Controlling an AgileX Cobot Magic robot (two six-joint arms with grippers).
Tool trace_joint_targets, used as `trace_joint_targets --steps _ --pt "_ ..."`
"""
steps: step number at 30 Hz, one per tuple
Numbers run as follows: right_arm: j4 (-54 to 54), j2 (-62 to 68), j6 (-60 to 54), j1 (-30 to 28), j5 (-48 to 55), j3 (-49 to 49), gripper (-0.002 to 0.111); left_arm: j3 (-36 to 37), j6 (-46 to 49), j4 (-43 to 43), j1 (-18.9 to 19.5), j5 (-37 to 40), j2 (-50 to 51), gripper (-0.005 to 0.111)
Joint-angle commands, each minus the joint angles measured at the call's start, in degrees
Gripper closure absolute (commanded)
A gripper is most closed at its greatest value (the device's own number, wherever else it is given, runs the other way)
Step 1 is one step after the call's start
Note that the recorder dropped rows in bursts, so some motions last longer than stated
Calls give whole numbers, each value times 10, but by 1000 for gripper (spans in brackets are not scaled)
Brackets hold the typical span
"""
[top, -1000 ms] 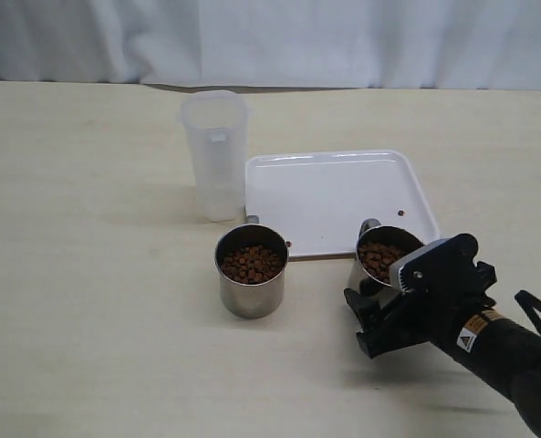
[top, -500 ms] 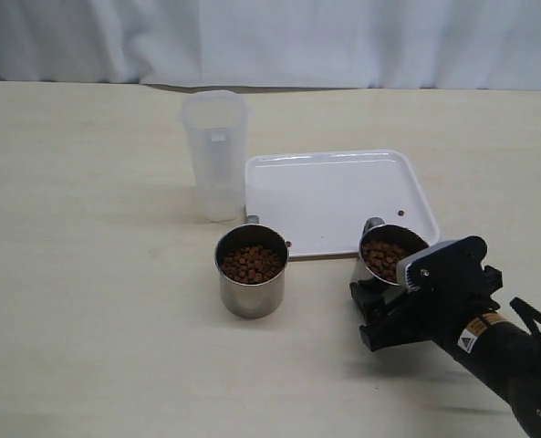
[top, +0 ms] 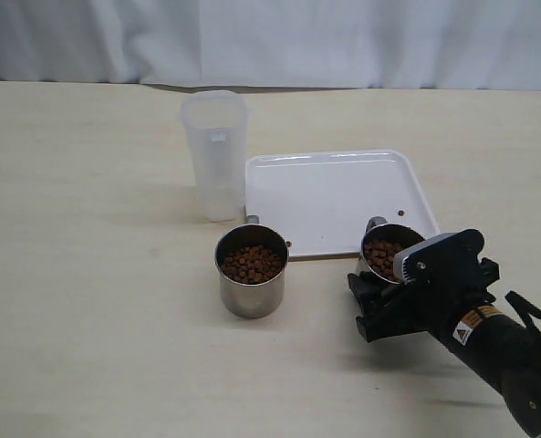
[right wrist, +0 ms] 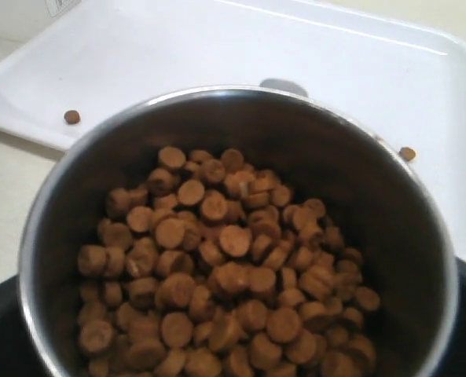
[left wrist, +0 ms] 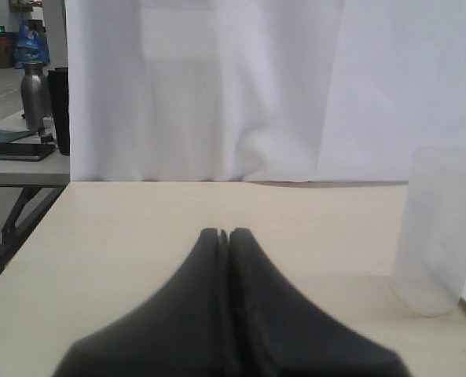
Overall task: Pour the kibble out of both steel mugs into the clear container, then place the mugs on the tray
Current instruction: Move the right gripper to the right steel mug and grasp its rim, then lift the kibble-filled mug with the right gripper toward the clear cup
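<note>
Exterior: left mug [top: 251, 274] and right mug [top: 386, 246], both holding kibble [top: 250, 263], stood on bench [top: 88, 274] at tray [top: 334, 187] near edge. Canister [top: 214, 155] stood beside tray's left edge. Right gripper [top: 376, 306] jaws were spread wide, flanking right mug.
Left wrist: left gripper [left wrist: 223, 236] jaws were pressed together, empty.
Right wrist: right mug filled view.

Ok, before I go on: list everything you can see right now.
clear container: one, translucent, upright by the tray's left edge
tray: one, white, mid-table
steel mugs: two, shiny, upright; one in front of the container, one at the tray's front right corner
kibble: brown, in both mugs
stray pellets: two, brown, on the tray
table: one, beige
curtain: white, behind the table
left gripper: black, jaws shut and empty, shown only in the left wrist view
right gripper: black, jaws open on either side of the right mug, contact unclear
</note>
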Motion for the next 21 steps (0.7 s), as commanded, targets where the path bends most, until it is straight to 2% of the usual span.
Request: trace_joint_targets --steps 1,4,6,7,8,9,10,11,12,21 --pt "-3 2 -6 0 -7 -3 -2 2 0 -3 1 -5 -2 107" --pt "-3 2 -7 0 -7 -5 -2 2 0 -3 1 -5 -2 107" --pt "-3 2 -7 0 -7 -5 6 2 0 -3 1 -5 -2 107" --pt "-3 2 -7 0 -7 -5 16 2 0 -3 1 -5 -2 107" --pt "-3 2 -7 0 -7 -5 31 2 0 -3 1 -5 -2 107" --pt "-3 2 -7 0 -7 -5 58 2 0 -3 1 -5 -2 107" --pt "-3 2 -7 0 -7 -4 69 2 0 -3 1 -5 -2 107" --pt "-3 2 -7 0 -7 4 89 2 0 -3 1 -5 -2 107" --pt "-2 -2 -6 0 -7 13 101 2 0 -3 1 -5 -2 107" --pt "-1 -122 35 0 -7 57 103 2 0 -3 1 -5 -2 107"
